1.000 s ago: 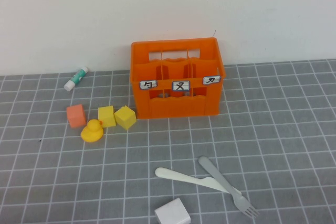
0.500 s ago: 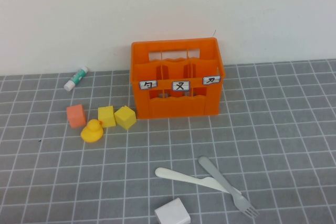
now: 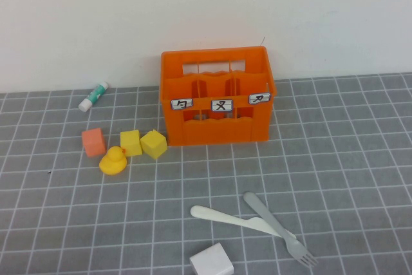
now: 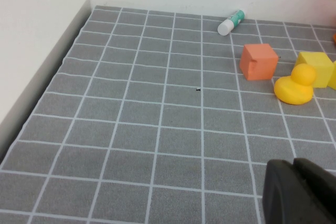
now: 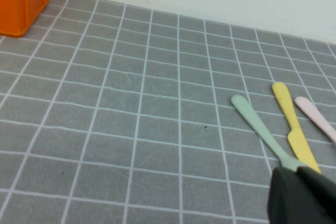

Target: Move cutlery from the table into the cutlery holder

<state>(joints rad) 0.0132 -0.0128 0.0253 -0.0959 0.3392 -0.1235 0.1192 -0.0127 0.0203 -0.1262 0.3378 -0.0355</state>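
In the high view the orange crate (image 3: 217, 130) stands at the back by the wall, with three white labels on its front. A grey fork (image 3: 277, 227) and a cream-white knife (image 3: 225, 215) lie crossed on the grey tiled table (image 3: 335, 159) in front of it. Neither gripper shows in the high view. My left gripper (image 4: 296, 169) is shut and empty above bare tiles. My right gripper (image 5: 302, 174) is shut and empty, held well above the table with a pale green utensil (image 5: 260, 129) on it. The crate's corner (image 5: 21, 1) shows in the right wrist view.
A yellow knife (image 5: 292, 124) and a pink utensil (image 5: 315, 116) lie beside the green one. A white cube (image 3: 211, 262) sits near the front edge. An orange cube (image 3: 93, 142), two yellow cubes (image 3: 131, 142), a yellow duck (image 3: 113, 161) and a white-and-green tube (image 3: 94, 96) lie left of the crate.
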